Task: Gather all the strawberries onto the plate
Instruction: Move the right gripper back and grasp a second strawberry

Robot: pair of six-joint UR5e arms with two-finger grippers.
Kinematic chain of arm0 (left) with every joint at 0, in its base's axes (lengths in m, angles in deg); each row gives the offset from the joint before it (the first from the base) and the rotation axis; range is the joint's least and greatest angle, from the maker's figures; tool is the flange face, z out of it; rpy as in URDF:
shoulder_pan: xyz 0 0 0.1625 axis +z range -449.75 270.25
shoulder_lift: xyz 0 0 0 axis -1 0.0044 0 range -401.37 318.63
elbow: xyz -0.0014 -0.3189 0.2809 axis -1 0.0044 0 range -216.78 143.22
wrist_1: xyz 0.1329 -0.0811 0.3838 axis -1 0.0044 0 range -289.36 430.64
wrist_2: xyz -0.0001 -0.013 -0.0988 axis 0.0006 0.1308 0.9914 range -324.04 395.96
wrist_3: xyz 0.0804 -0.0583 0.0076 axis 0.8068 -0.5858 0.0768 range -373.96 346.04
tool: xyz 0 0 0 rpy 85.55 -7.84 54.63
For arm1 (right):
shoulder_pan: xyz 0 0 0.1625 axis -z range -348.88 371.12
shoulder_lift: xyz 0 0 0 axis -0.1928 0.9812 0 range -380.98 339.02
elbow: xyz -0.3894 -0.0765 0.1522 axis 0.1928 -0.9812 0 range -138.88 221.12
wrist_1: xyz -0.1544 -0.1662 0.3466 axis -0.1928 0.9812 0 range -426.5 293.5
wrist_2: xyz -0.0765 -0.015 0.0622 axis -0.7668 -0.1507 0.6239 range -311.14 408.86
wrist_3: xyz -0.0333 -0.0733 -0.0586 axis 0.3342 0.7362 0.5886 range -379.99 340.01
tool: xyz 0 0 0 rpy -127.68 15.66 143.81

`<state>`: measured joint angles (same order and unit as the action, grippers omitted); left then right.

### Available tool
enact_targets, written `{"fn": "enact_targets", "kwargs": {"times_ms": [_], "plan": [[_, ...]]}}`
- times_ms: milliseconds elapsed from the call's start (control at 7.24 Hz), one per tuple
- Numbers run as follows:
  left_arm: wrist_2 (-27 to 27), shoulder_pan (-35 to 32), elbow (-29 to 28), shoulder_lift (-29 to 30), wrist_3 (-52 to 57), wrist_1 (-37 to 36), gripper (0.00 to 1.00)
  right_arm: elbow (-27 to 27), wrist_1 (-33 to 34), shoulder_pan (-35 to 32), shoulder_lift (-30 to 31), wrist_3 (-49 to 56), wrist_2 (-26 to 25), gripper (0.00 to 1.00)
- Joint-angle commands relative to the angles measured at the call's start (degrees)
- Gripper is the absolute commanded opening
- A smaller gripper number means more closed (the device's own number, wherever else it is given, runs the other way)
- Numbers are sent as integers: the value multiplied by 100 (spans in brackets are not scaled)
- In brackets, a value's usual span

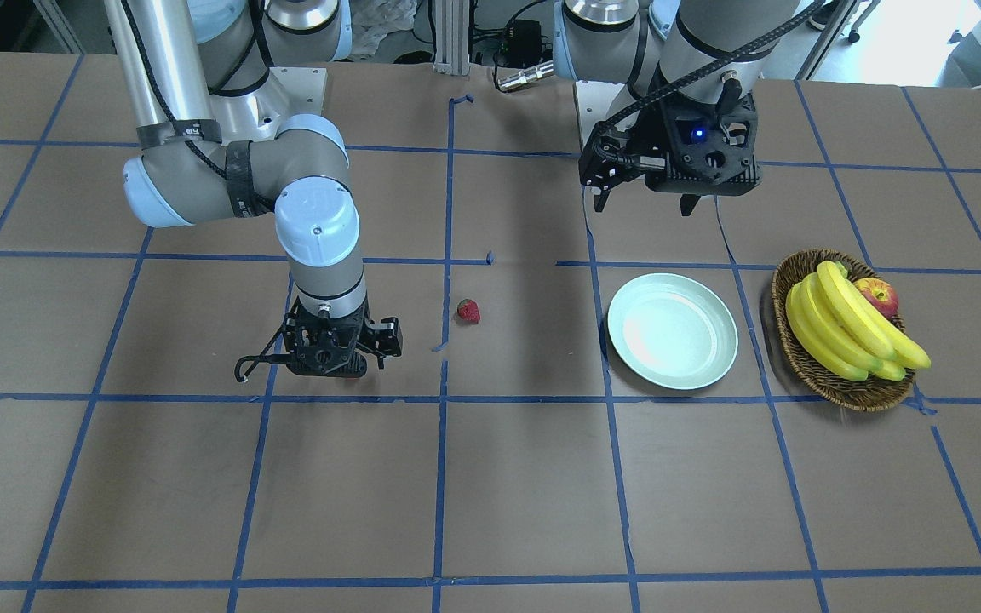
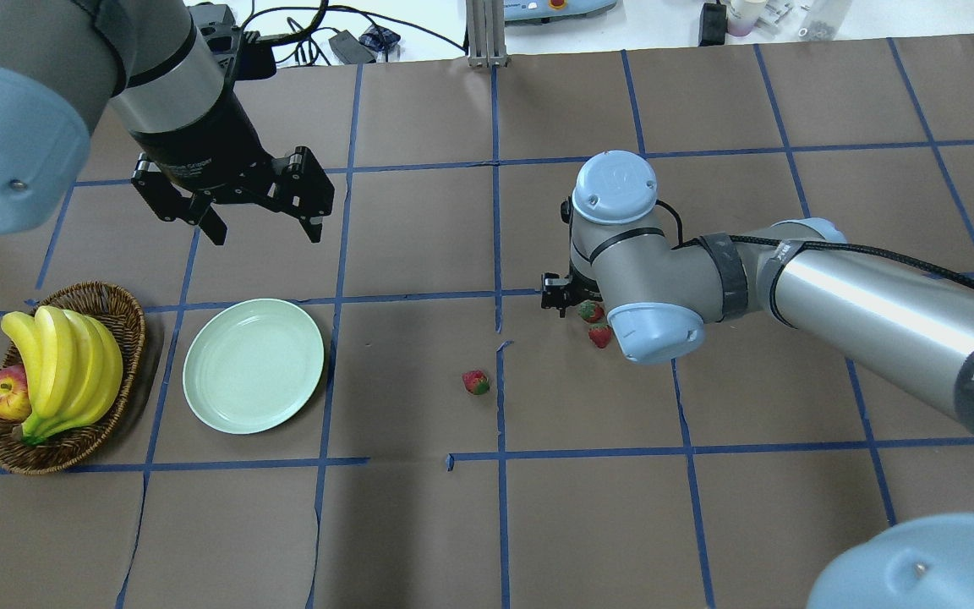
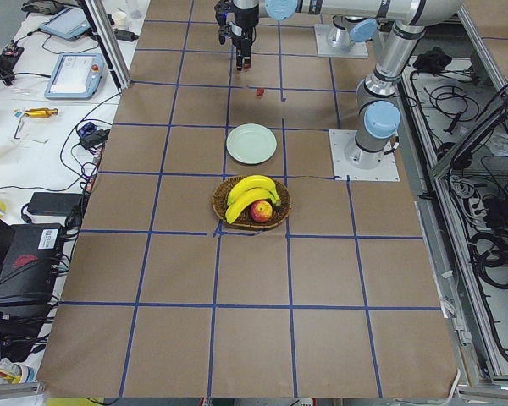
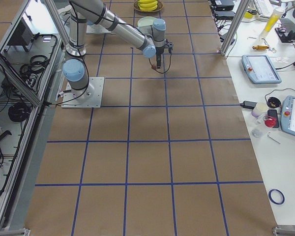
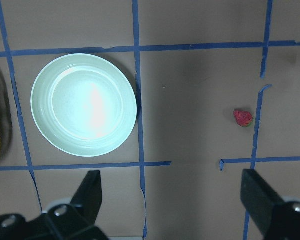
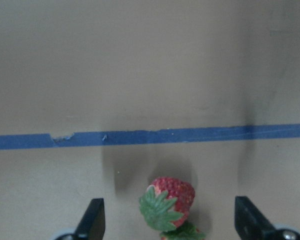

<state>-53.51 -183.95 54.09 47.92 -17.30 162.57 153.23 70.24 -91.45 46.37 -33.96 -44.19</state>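
Brown papered table (image 2: 419,524), gridded in blue tape (image 2: 496,211). Left gripper (image 2: 265,233) hangs open above the table beyond the plate (image 2: 253,365), which is empty. Right gripper (image 6: 171,222) sits low, jaws spread either side of one strawberry (image 6: 172,197), a second strawberry (image 6: 184,233) just beside it. Third strawberry (image 2: 476,382) lies apart, mid-table. Judged: first pick in hand; next move is to close and lift

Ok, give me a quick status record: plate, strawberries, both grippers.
plate: round pale mint-green plate, empty
strawberries: three small red green-capped strawberries, none plated; lone strawberry apart, pair at the right gripper
right gripper: open, low, one of the pair between its fingers
left gripper: open, empty, raised near the plate
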Motion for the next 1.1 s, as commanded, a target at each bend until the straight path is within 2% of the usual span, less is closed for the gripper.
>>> {"fn": "enact_targets", "kwargs": {"times_ms": [0,276,414,691,967], "plan": [[0,-1,1,0,0,0,100,22,150,0,-99,-1,-3,50],[0,-1,1,9,0,0,100,-39,221,0,-161,-1,-11,10],[0,-1,1,0,0,0,100,-66,230,0,-109,-10,-3,0],[0,-1,1,0,0,0,100,-302,283,-122,40,-585,277,0],[0,-1,-8,0,0,0,100,-486,300,-1119,-29,-1701,402,0]]}}
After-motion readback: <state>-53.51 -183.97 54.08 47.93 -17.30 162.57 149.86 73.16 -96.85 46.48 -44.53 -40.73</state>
